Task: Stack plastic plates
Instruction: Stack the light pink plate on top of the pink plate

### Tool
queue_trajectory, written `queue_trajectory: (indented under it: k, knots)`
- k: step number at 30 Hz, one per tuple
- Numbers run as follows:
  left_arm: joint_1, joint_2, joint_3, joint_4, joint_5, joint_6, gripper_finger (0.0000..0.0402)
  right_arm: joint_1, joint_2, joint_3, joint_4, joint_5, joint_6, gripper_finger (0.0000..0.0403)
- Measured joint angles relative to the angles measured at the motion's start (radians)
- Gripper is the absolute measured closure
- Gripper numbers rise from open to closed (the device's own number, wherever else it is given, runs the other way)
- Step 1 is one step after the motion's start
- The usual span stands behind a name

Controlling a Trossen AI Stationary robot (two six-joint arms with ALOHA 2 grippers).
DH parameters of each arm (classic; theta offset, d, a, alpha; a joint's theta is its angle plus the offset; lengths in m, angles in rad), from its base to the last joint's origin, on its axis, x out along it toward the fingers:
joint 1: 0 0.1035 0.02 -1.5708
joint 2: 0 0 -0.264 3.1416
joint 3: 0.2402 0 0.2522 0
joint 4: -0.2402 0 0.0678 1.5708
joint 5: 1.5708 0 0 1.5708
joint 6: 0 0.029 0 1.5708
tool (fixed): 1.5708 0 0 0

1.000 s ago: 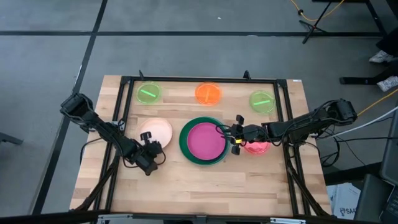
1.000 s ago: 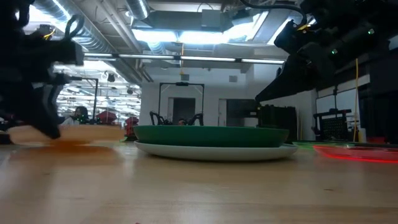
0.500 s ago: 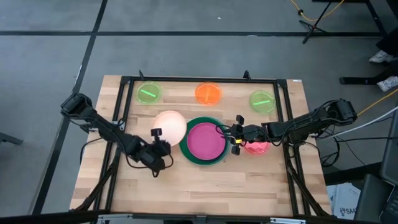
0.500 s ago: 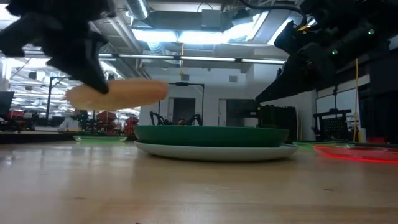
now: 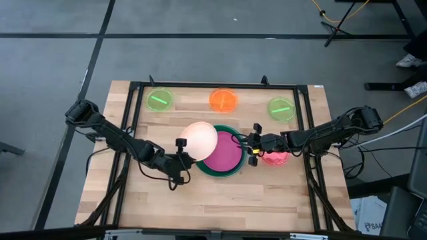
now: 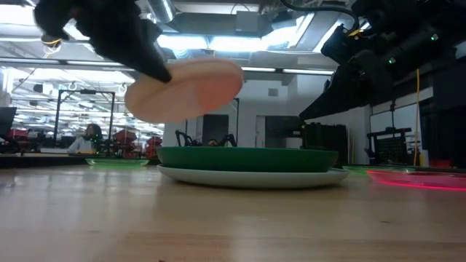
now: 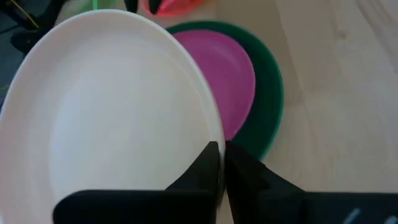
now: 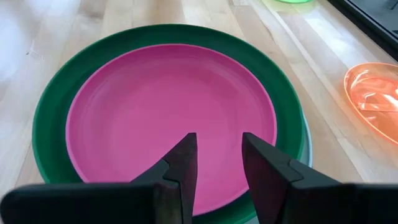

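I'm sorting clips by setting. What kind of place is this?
Likely a robotics lab or workshop: a wooden table in a black frame on grey floor, exposed ceiling ducts and strip lights, and more benches with equipment behind.

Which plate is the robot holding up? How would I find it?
Look at the middle of the wooden table, where a magenta plate lies on a dark green plate. Above their left edge, the left gripper pinches the pale pink plate. It's the only plate in the air.
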Motion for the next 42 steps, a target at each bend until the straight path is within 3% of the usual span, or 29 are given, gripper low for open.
queue_trajectory:
  k: [11, 19, 24, 28, 33, 42]
  knots:
    - [0.018, 0.004, 0.000, 0.164, 0.015, 0.106, 0.0391, 0.001, -0.005, 0.000, -0.008, -0.001, -0.016, 0.0285]
    - [0.038, 0.120, 0.002, 0.324, 0.052, 0.225, 0.0391, 0.001, -0.136, 0.001, -0.142, -0.052, -0.038, 0.0285]
    - [0.058, 0.205, 0.079, 0.323, 0.056, 0.234, 0.0391, 0.001, -0.258, 0.002, -0.247, -0.053, -0.031, 0.0285]
    - [0.080, 0.277, 0.174, 0.277, 0.122, 0.232, 0.0391, 0.001, -0.314, 0.002, -0.308, -0.053, -0.025, 0.0285]
    - [0.108, 0.343, 0.270, 0.192, 0.183, 0.201, 0.0391, 0.001, -0.323, 0.002, -0.361, -0.040, -0.006, 0.0285]
    - [0.139, 0.420, 0.277, 0.158, 0.264, 0.179, 0.0391, 0.001, -0.314, 0.001, -0.360, -0.035, -0.005, 0.0285]
